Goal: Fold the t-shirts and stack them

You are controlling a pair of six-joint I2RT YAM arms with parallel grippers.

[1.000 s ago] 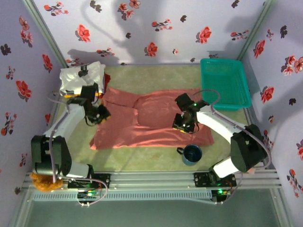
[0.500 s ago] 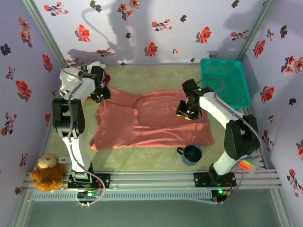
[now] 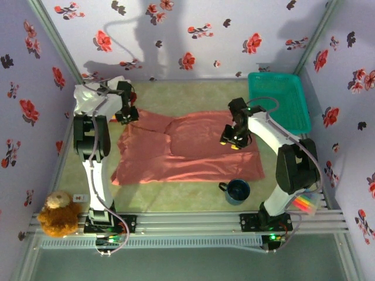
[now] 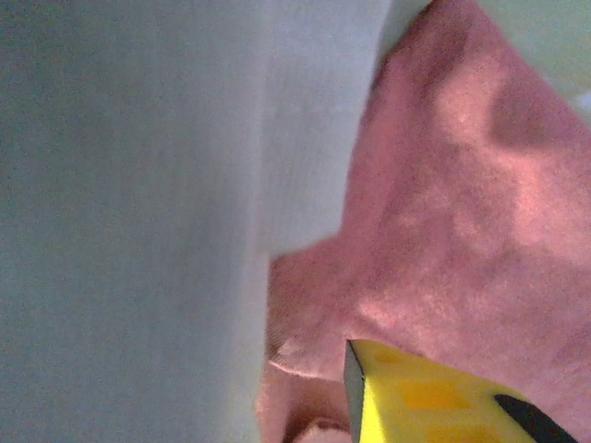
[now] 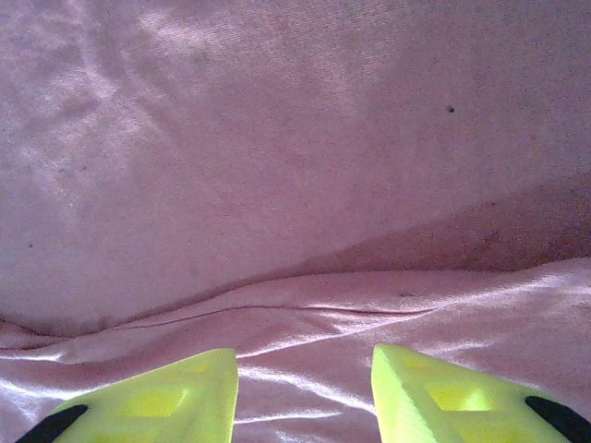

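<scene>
Trouble loomed over the salmon-pink t-shirt (image 3: 187,153), spread flat left of the teal basket (image 3: 279,103): the right gripper (image 3: 231,140), jaws apart at its basket-side edge, could pinch a single layer, and the left gripper (image 3: 126,116), part open at the far corner, might snag the white t-shirt (image 3: 94,96).

Blue mug (image 3: 237,191) just beside pink shirt (image 3: 187,153)
</scene>
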